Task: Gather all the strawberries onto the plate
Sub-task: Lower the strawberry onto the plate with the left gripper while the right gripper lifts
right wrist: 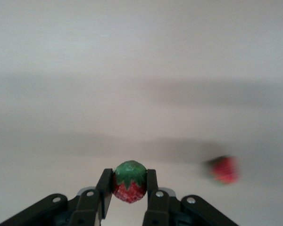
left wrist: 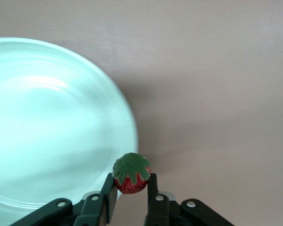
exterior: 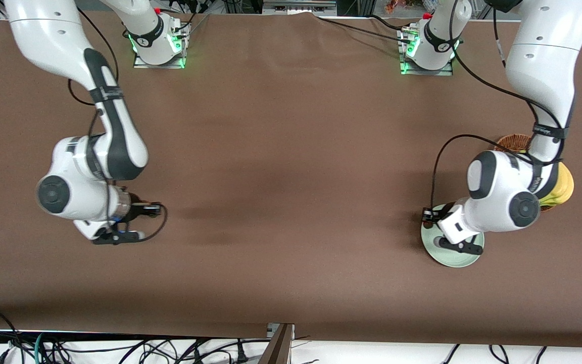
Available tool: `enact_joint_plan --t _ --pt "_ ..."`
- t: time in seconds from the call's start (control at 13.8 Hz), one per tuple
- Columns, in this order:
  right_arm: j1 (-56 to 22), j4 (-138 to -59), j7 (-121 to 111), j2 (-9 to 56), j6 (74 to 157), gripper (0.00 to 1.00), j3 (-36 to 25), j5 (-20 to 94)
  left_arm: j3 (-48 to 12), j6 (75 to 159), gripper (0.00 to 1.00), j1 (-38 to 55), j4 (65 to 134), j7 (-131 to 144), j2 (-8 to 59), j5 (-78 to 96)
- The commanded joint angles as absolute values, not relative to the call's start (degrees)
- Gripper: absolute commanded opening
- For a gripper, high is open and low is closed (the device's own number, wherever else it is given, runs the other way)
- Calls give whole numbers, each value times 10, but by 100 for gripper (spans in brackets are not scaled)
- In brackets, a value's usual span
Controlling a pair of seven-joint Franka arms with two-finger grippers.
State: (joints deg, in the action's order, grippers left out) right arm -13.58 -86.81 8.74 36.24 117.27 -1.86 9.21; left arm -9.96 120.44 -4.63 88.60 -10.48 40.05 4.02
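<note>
The right tool (exterior: 119, 236) hangs over the bare brown counter (exterior: 291, 167) toward the right arm's end. In the right wrist view its fingers (right wrist: 105, 187) are clenched on a strawberry (right wrist: 129, 181), green cap up, gripped on both sides. A second strawberry (right wrist: 224, 169) shows blurred in that view, lying on the counter, apart from the held one.

Toward the left arm's end, the left tool (exterior: 460, 246) is over the pale mint-green plate (exterior: 452, 259), which rests on the counter. Its fingers (left wrist: 109, 192) grasp another strawberry (left wrist: 131, 173), leafy cap up. In the left wrist view this berry sits over the rim of the plate (left wrist: 52, 132), at the boundary between dish and counter. The plate's visible surface is glossy and bare.

Just beside the plate, farther from the front camera, a brown woven basket (exterior: 513, 141) is largely hidden by the left arm. Yellow fruit (exterior: 564, 188) shows at the arm's edge.
</note>
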Motion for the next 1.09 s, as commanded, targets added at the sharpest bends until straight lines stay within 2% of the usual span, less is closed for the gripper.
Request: enact_joint_plan --t 0.0,0.22,0.44,0.51,0.58,0.65,1.02 --pt "-188 -844 247 369 1171 12 3 99 -103 1200 0 -65 875 -162 415 24" --pt "-277 -814 408 400 1222 12 4 99 -84 1215 0 -66 861 -196 437 24" --pt "-349 -794 519 436 1312 12 4 99 -61 1239 0 -69 861 -241 444 25" --pt "-367 -790 545 446 1339 12 5 99 -54 1241 15 -69 861 -241 446 25" --pt "-380 -785 569 456 1363 12 5 99 -52 1241 48 -70 860 -242 449 26" --pt "-397 -779 594 467 1384 12 5 99 -52 1242 99 -78 854 -243 453 30" --pt "-451 -759 657 528 1458 12 5 98 -53 1245 100 -88 850 -240 454 33"
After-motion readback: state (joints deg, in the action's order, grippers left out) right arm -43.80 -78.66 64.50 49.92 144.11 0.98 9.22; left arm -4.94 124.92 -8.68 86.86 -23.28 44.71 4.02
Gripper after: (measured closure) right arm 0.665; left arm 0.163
